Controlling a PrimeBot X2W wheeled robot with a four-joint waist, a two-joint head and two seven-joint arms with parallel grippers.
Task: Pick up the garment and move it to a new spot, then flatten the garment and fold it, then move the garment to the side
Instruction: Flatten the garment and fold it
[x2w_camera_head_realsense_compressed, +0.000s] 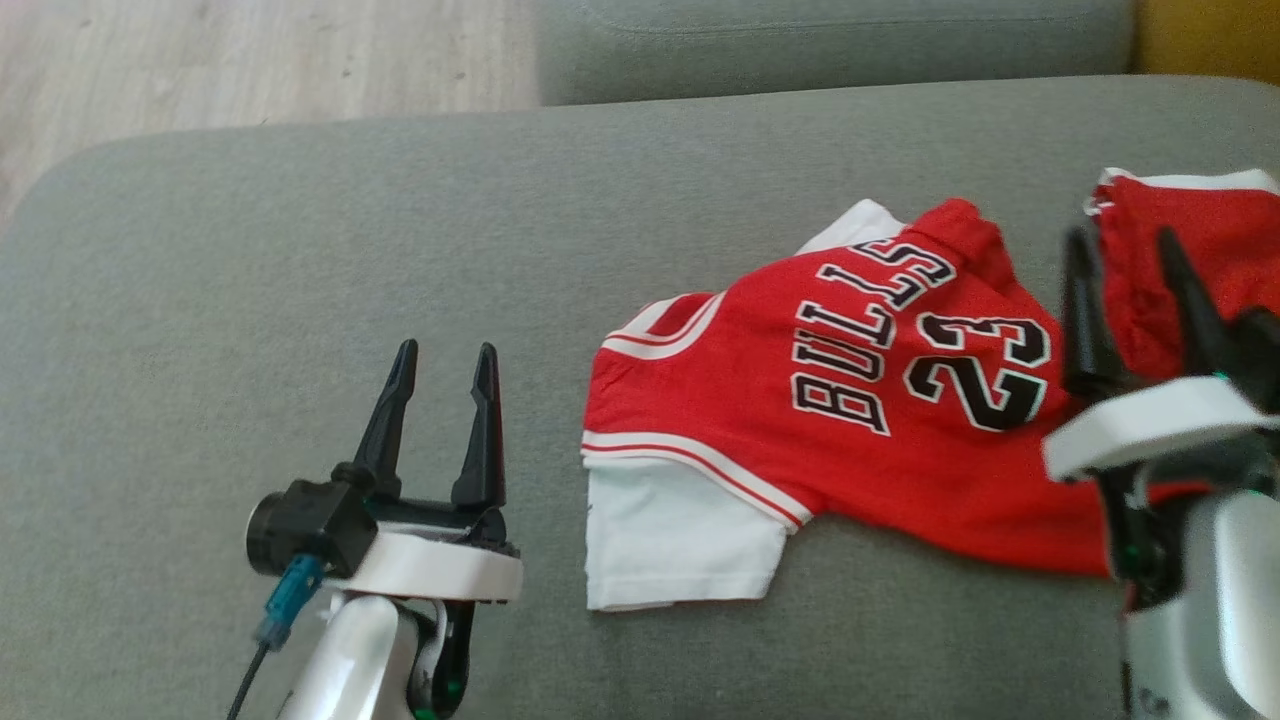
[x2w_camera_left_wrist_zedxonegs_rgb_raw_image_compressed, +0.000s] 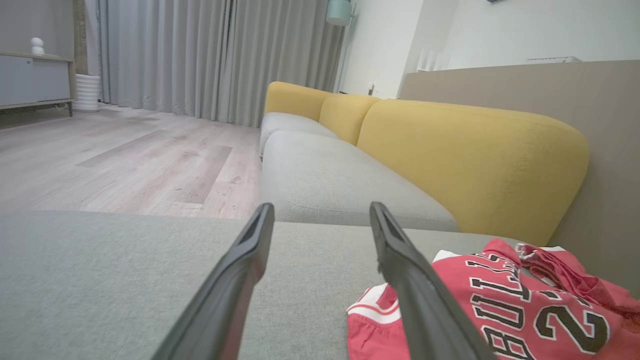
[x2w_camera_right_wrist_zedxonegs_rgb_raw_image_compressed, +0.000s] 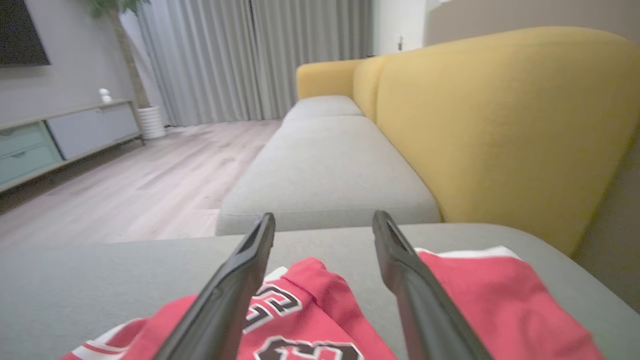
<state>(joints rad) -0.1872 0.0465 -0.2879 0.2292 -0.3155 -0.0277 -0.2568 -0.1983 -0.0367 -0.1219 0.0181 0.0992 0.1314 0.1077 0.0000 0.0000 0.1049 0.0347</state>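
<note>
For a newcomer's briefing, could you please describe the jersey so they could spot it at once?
On the grey sofa cushion, right of its middle, lies the jersey. Red with a white sleeve, it reads BULLS 23, unlike the unlettered red cloth beside it.

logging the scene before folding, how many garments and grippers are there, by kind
red garments: 2, the Bulls jersey and a second red piece beside it, apparently separate
grippers: 2, left gripper and right gripper, both open
total: 4
</note>
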